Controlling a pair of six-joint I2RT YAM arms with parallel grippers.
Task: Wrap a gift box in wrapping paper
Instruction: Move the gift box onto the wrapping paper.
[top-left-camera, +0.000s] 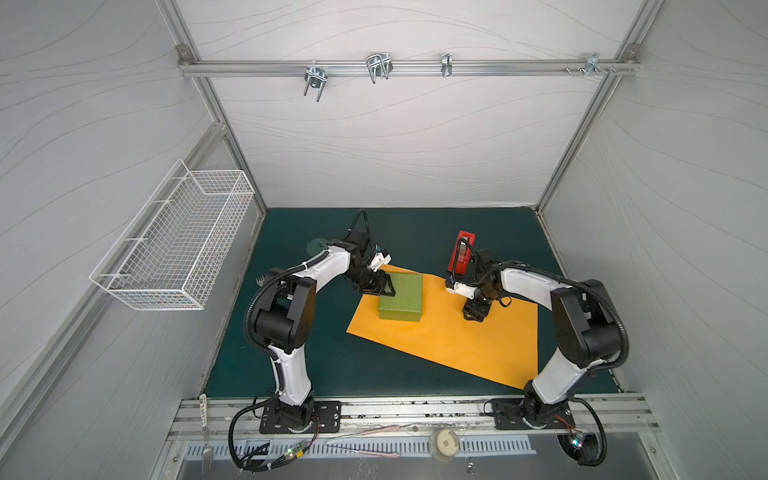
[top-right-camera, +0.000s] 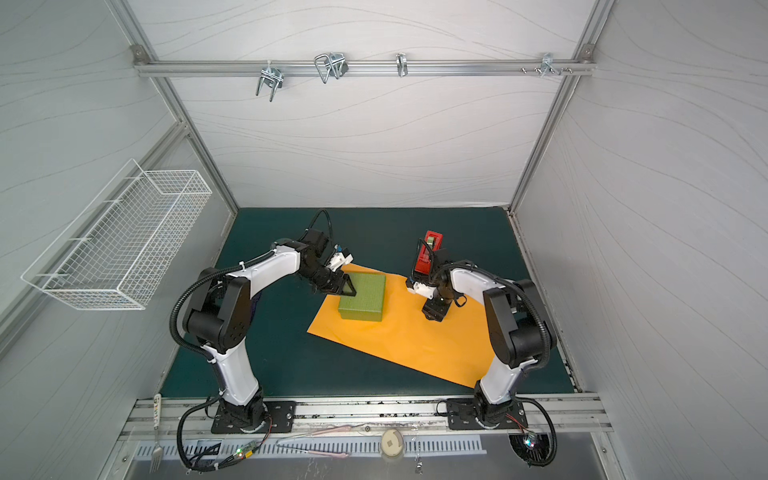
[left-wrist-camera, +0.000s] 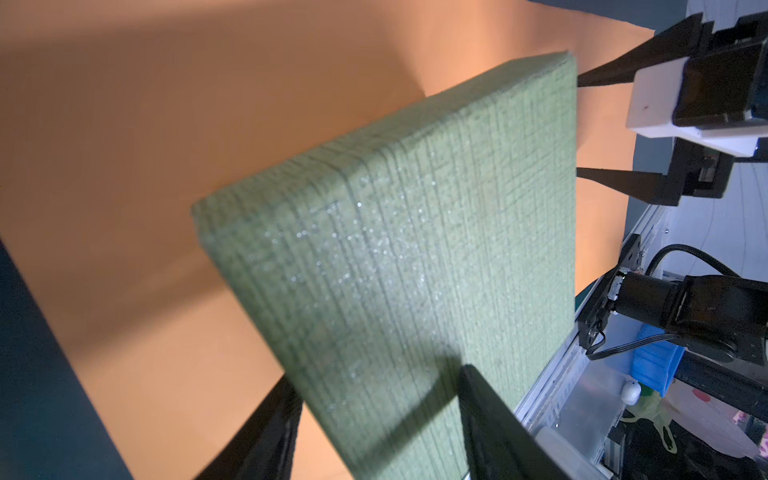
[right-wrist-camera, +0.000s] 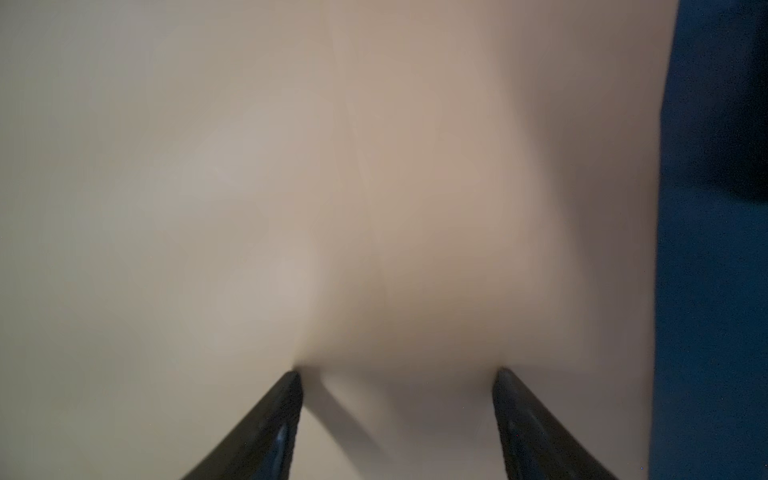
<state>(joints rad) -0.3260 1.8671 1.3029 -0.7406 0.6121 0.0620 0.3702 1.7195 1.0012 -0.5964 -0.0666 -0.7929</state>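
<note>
None of the wrapping is done yet, as far as we judge. In both top views the paper lies open on the green mat, with no edge folded over. The box sits bare on the sheet's 10 o'clock end. The left gripper is at the box's 9 o'clock edge. The right gripper stands tips-down on the sheet at the box's 3 o'clock, apart from it. A red tape dispenser stands upright at 12 o'clock of that gripper.

From the left wrist, we see the left gripper's fingers apart with the box's edge between them, one beside its wall and one over its top. Whether they press on it we cannot tell.

From the right wrist, the fingertips are spread, both touching the paper, which swells slightly between them.

We judge that setting the box on the sheet is the only step done. Every fold and all the taping remain.
</note>
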